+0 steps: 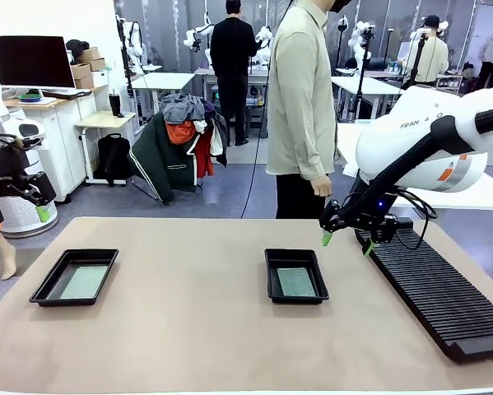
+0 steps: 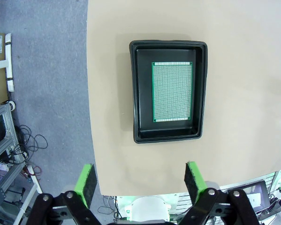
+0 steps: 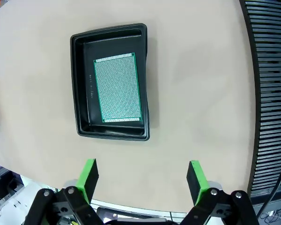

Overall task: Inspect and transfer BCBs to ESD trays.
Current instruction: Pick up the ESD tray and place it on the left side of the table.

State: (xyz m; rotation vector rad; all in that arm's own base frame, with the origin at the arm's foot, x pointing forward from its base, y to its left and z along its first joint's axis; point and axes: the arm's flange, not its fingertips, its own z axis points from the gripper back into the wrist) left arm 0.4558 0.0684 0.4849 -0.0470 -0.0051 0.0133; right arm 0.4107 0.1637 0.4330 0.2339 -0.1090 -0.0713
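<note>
Two black trays sit on the table, well apart: the left tray [image 1: 74, 277] and the middle tray [image 1: 296, 276]. Each holds one green board [image 2: 172, 92] [image 3: 117, 87] lying flat, apparently long axis along the tray's length. The left gripper [image 2: 140, 180] and right gripper [image 3: 142, 178] hang released, empty. A black rack [image 1: 444, 292] lies beside the right gripper.

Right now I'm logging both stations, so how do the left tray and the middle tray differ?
The left tray sits near the table's left edge, in line with it; the middle tray lies beside the ribbed rack. The right gripper hangs open just beyond the middle tray; the left gripper, also open, looks down on the left tray from higher up. Both are shallow black trays, each holding one green board.
</note>
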